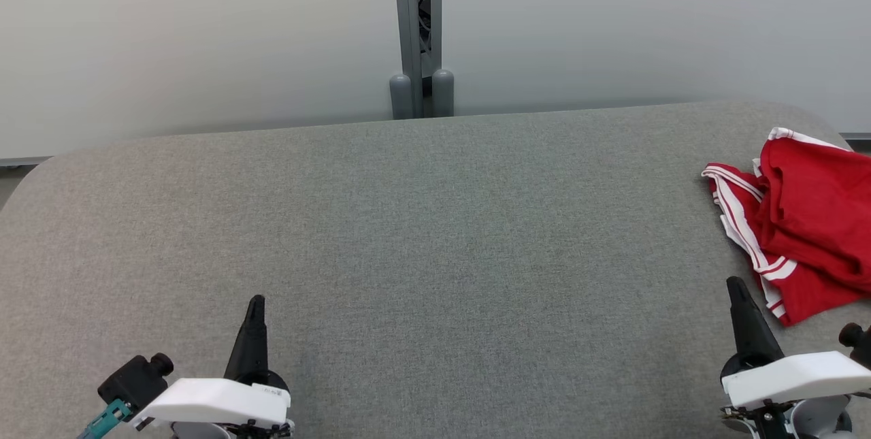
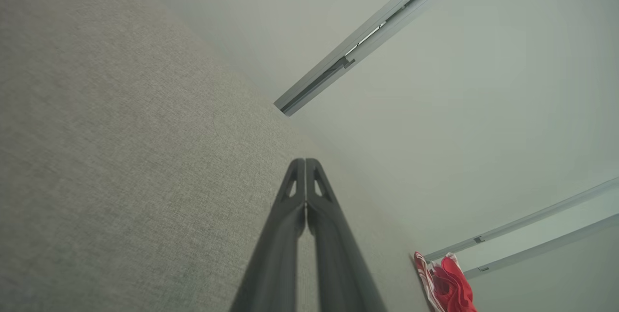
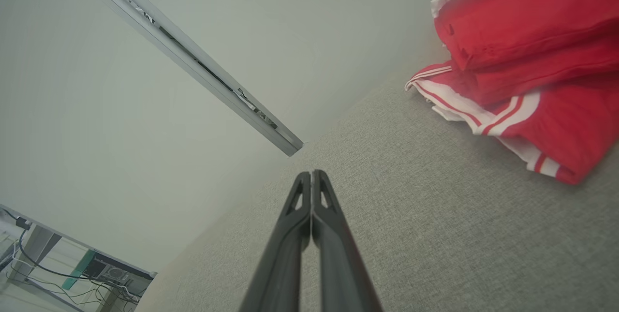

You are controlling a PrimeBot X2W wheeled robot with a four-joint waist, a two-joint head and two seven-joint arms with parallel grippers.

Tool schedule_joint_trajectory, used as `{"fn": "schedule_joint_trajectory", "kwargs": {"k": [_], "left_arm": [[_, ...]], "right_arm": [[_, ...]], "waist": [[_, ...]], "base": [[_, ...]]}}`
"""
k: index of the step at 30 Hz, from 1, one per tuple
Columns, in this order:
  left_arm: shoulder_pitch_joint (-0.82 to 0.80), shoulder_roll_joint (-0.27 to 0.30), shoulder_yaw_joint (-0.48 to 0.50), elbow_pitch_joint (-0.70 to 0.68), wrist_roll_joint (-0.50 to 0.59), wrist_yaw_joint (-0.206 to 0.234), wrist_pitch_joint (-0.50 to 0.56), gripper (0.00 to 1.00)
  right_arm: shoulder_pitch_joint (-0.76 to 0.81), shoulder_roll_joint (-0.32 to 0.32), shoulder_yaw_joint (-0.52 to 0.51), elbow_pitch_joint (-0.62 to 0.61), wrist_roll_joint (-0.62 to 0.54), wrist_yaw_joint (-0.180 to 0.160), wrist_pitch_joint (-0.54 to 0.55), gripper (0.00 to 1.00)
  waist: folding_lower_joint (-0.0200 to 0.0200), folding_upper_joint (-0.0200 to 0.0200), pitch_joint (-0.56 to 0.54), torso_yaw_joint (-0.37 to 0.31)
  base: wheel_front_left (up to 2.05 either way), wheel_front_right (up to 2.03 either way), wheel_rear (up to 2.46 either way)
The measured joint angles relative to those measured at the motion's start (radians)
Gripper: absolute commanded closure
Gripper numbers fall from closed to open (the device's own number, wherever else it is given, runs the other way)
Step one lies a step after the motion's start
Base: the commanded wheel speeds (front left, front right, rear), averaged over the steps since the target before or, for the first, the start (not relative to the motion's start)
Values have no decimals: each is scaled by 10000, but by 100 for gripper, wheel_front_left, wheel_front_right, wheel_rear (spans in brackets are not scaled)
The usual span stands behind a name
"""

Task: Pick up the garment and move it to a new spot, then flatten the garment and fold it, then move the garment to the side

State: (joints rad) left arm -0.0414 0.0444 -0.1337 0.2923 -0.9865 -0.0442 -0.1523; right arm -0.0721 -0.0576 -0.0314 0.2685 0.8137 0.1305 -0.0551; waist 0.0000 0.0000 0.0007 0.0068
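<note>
The garment (image 1: 810, 214) is red with white stripes and lies loosely folded at the table's right edge; it appears again as the garment (image 3: 522, 60) in the right wrist view and, small, as the garment (image 2: 447, 285) in the left wrist view. My right gripper (image 1: 736, 286) is shut and empty, just left of and nearer than the cloth, not touching it. My left gripper (image 1: 256, 303) is shut and empty over the table's near left. In the wrist views the left gripper (image 2: 305, 161) and right gripper (image 3: 312, 173) show both fingers pressed together.
A grey fabric-covered table (image 1: 422, 235) with rounded corners spreads across the head view. Behind it stand pale wall panels with a grey metal post (image 1: 416, 30) at the middle. Cables and equipment (image 3: 96, 268) lie on the floor beyond the table's end.
</note>
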Motion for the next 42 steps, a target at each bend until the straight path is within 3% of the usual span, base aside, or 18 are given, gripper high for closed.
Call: {"fn": "schedule_joint_trajectory", "kwargs": {"k": [42], "left_arm": [[-1023, 17, -140, 343, -3873, -491, 788, 100]], "right_arm": [[292, -54, -1774, -589, 4740, 0, 1528, 100]], "waist": [[-1, 0, 16, -36]], "base": [[0, 0, 0]]}}
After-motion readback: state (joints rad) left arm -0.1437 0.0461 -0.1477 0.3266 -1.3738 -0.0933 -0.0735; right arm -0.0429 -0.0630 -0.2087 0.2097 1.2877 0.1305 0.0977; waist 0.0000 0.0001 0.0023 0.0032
